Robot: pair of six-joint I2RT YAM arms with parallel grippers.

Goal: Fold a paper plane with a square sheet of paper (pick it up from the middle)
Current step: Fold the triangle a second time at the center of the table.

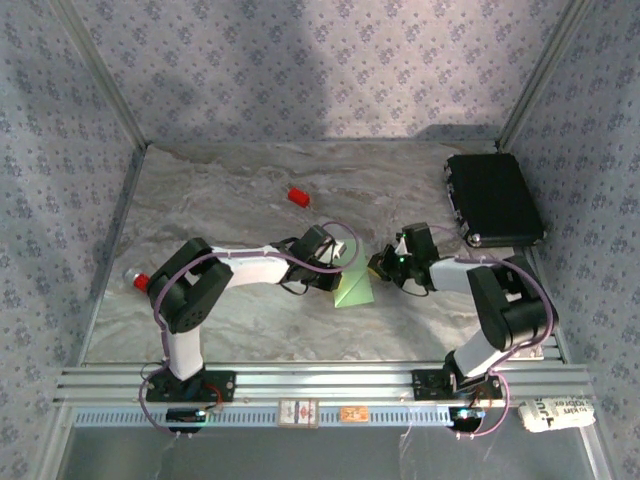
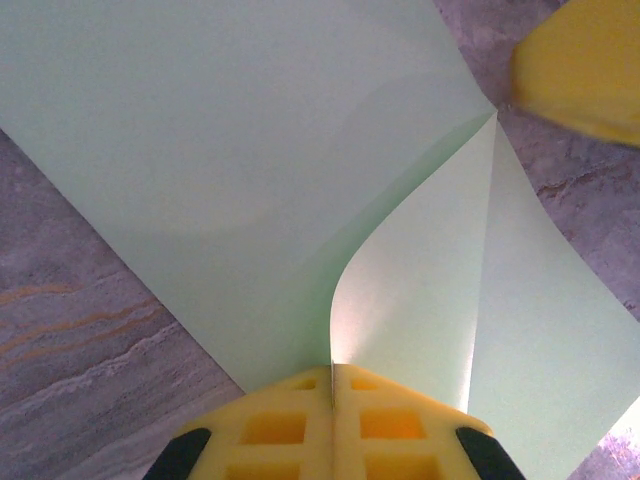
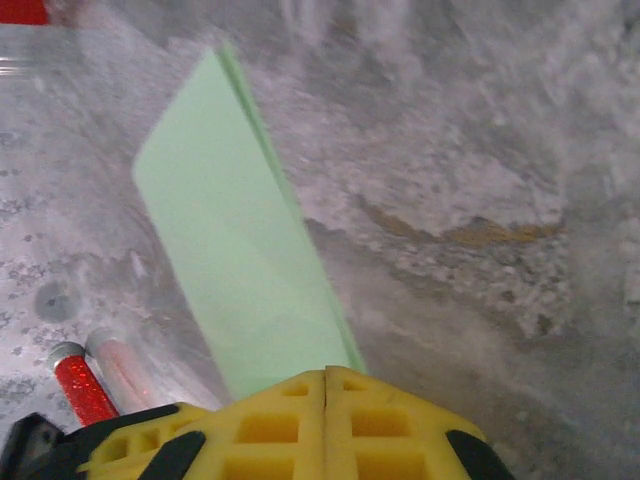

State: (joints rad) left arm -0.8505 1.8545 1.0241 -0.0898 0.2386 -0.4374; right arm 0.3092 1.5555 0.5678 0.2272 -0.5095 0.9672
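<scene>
Looks like the middle of a fold, not the finish: no narrow dart yet, just a pale-green sheet of paper (image 1: pixel 353 290) folded into an oblong, one corner being turned over along a diagonal. Lies near the middle of the table (image 1: pixel 230 200), right between the two arms, seemingly touching the marble top at its lower edge and raised at the gripped edge.

Clamped from the left side only. Left pincer (image 2: pixel 332 375): fully closed, yellow fingers (image 2: pixel 270 430) pressed together, a curling edge of the sheet caught in the seam. Right pincer (image 3: pixel 325 378): fully closed too, but empty, just beside the doubled-over sheet, two layers nearly flush.

To do this step well: line up the edges of both layers before flattening anything, to avoid carrying a skew into every later fold. Move the left wrist slowly; avoid tugging, for fear of tearing or losing such thin paper. Bring the flap down flat onto the table, then press along the bend to set a sharp crease in place of the soft curve seen from the left wrist. Let go on one side only with the sheet pinned down by the other. Nothing to fear from the red block (image 1: pixel 298 196) or the black case (image 1: pixel 493 198), both well apart from the work.
</scene>
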